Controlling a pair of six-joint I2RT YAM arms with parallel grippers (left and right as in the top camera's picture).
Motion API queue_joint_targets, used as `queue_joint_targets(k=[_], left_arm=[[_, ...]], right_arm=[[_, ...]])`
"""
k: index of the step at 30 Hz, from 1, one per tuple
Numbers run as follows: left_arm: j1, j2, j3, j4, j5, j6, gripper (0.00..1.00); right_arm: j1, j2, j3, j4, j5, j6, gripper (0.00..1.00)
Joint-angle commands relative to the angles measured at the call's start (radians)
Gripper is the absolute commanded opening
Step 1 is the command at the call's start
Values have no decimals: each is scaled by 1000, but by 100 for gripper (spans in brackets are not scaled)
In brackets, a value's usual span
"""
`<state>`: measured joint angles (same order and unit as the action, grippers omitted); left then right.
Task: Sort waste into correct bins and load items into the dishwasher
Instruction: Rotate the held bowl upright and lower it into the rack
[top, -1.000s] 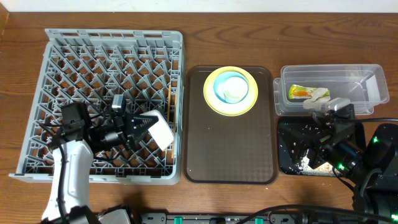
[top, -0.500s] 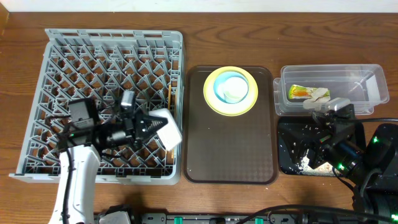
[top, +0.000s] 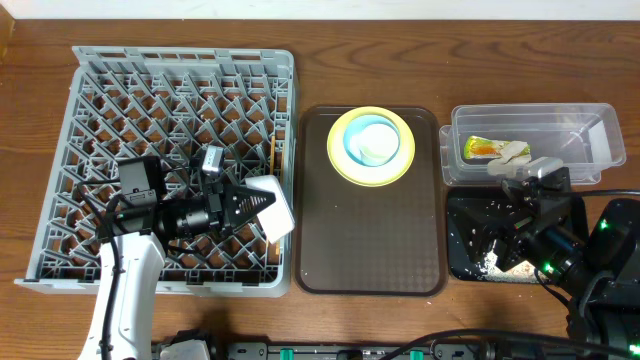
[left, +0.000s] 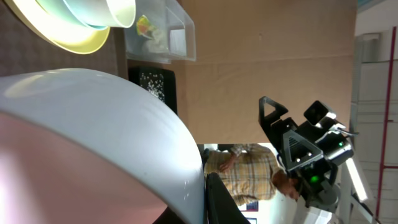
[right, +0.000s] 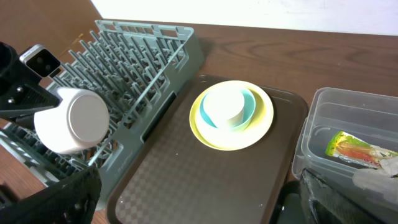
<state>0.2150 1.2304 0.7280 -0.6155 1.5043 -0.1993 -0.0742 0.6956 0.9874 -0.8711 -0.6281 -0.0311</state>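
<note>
1. The left gripper (top: 248, 203) is clamped on the white bowl (top: 270, 206). It holds the bowl tipped on its side, above the edge of the dish rack (top: 180, 52) that faces the brown tray (top: 370, 240).
2. The right gripper (top: 500, 238) hangs on the far side of the brown tray from the rack. Its fingers are spread as wide as they go and nothing is between them. It hovers low over the black tray (top: 455, 272); whether it touches the tray I cannot tell.
3. Everything sits on a brown wooden table (top: 350, 40).
4. In the left wrist view a tan wall rises beyond the table, with a person in a plaid shirt (left: 239, 165) in the background.
5. The dish rack lies just left of the brown tray, and the held bowl is over its peg grid.
6. The brown tray carries the yellow plate (top: 340, 165) at its far end. The light blue bowl (top: 350, 146) sits on the plate, and the small white cup (top: 375, 140) sits inside the bowl.
7. The clear tub (top: 600, 140) stands just right of the brown tray's far end. It holds the snack wrapper (top: 482, 148), with the crumpled white paper scrap (top: 515, 152) touching it.
8. The black tray lies just right of the brown tray's near end, directly in front of the tub. White crumbs (top: 487, 263) are scattered on its floor.
</note>
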Motion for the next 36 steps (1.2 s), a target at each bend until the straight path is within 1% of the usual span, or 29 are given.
queue_joint_targets(k=[1, 4, 13, 23, 28, 32, 33, 35, 36], left_arm=[[-2, 7, -6, 4, -29, 35, 8], [-1, 27, -6, 4, -64, 36, 8], [-1, 111, -6, 3, -66, 49, 8], [-1, 114, -6, -5, -65, 32, 8], [31, 114, -6, -4, -65, 4, 14], [86, 114, -6, -4, -66, 4, 15], [98, 114, -6, -4, -66, 4, 17], [118, 114, -6, -4, -66, 4, 25], [129, 114, -6, -4, -67, 4, 27]], right_arm=[[10, -3, 11, -1, 3, -11, 99], [10, -3, 11, -1, 3, -11, 99], [10, -3, 11, -1, 3, -11, 99], [10, -3, 11, -2, 3, -11, 99], [10, -3, 11, -1, 3, -11, 99], [10, -3, 11, -2, 3, -11, 99], [10, -3, 11, -1, 3, -11, 99], [10, -3, 11, -1, 3, -11, 99], [10, -3, 11, -2, 3, -11, 99]])
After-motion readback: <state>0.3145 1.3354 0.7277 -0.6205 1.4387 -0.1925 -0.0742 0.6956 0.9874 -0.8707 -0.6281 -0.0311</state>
